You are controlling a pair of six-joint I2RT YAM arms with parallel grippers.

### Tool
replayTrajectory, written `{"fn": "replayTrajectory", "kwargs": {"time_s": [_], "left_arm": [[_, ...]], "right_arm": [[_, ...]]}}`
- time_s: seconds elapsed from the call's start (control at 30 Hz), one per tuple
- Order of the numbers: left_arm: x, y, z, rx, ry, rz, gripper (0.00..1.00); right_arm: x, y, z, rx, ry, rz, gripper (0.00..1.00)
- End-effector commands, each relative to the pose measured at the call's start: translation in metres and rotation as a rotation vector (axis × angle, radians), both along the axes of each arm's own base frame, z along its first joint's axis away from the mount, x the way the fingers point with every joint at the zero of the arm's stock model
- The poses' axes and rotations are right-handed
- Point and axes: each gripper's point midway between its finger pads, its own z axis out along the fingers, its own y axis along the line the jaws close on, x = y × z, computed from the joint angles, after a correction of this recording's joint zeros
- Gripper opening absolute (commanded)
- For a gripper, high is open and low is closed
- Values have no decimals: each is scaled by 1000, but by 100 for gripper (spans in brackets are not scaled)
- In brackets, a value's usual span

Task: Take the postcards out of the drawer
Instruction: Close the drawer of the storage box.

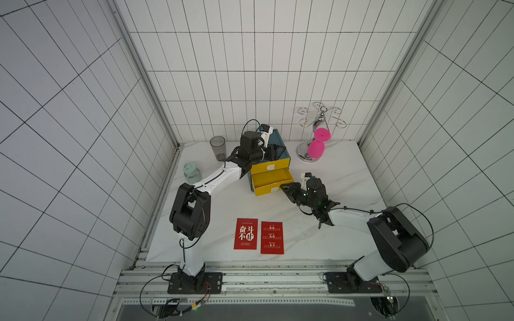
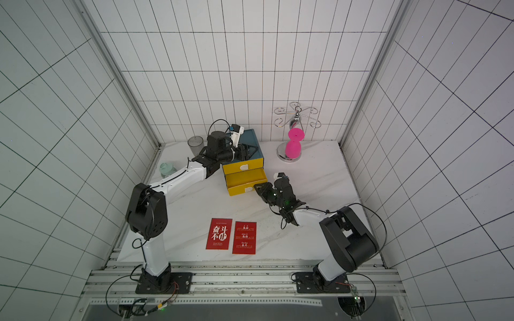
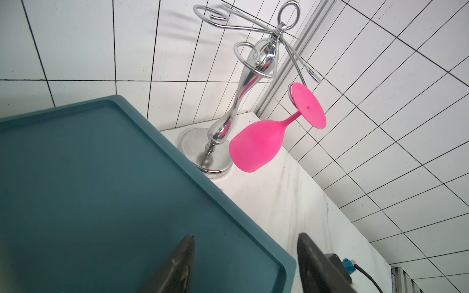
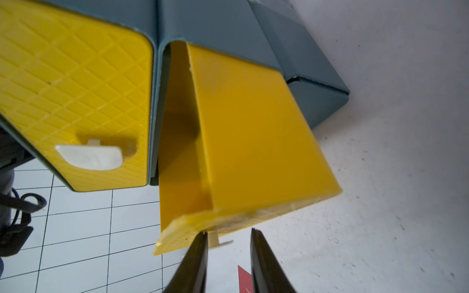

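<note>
Two red postcards lie flat side by side near the middle of the worktop's front edge, the Chinese-lettered postcard point(image 1: 245, 233) just left of the English-lettered postcard point(image 1: 272, 237) and not overlapping it. Farther in, the right gripper point(image 4: 228, 233) sits at the front of the pulled-out lower drawer point(image 1: 267, 190). Its jaws are narrowly apart, with the white handle tab point(image 4: 218, 239) between them against one finger and not clamped. The drawer's yellow floor shows in both top views. The upper drawer point(image 1: 269, 166) is closed. The left gripper point(image 3: 245, 236) rests over the front of the teal drawer unit point(image 3: 101, 177), jaws wide and holding nothing. A grey cup point(image 1: 217, 147) and a mint jar point(image 1: 192, 172) stand toward the back left corner. Toward the back right, a pink glass point(image 3: 256, 144) hangs upside down from a chrome rack point(image 3: 241, 88).
</note>
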Motion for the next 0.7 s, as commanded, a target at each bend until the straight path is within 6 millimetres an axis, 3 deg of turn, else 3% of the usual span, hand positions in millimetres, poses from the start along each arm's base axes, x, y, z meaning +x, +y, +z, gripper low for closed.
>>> {"fn": "replayTrajectory", "kwargs": {"time_s": [0.0, 0.4, 0.67], "left_arm": [[-30, 9, -109, 141, 325, -11, 63], [-37, 14, -125, 179, 351, -2, 63], [-37, 15, -123, 194, 349, 4, 63]], "right_arm": [[24, 0, 19, 73, -27, -22, 31], [57, -2, 7, 191, 62, -86, 27], [73, -4, 6, 261, 82, -108, 26]]}}
